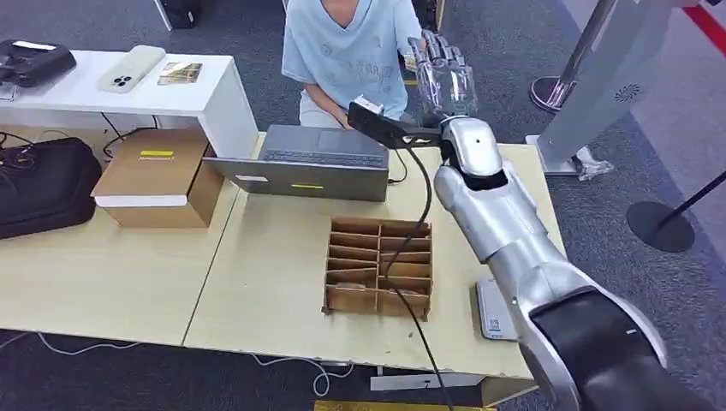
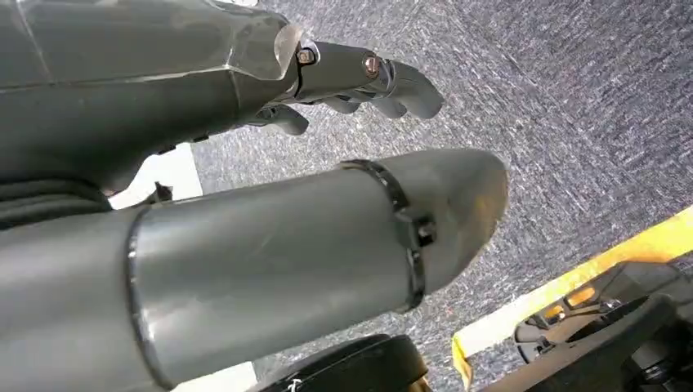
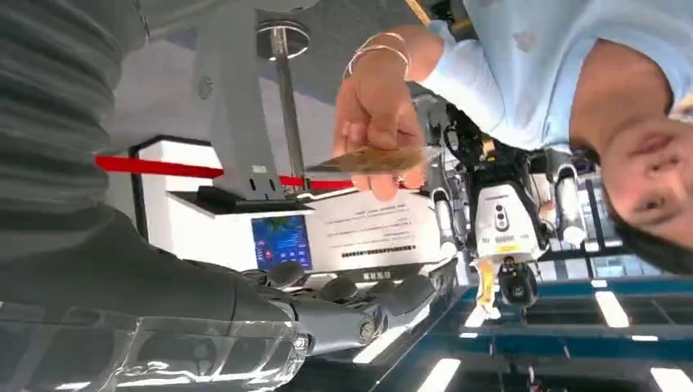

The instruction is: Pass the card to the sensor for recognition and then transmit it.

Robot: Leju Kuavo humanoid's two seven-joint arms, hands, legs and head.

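One thin tan card, pinched in a person's hand, offered toward raised silver right hand, fingers spread and empty, likely for handover.

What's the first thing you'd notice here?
The robot's shiny silver right hand is raised high over the far edge of the table, open toward a person in a light blue shirt. The person's hand holds a card just beyond it. A cardboard divider box sits mid-table.

No text is legible; print on the white sign and the cardboard box label is too small to read.
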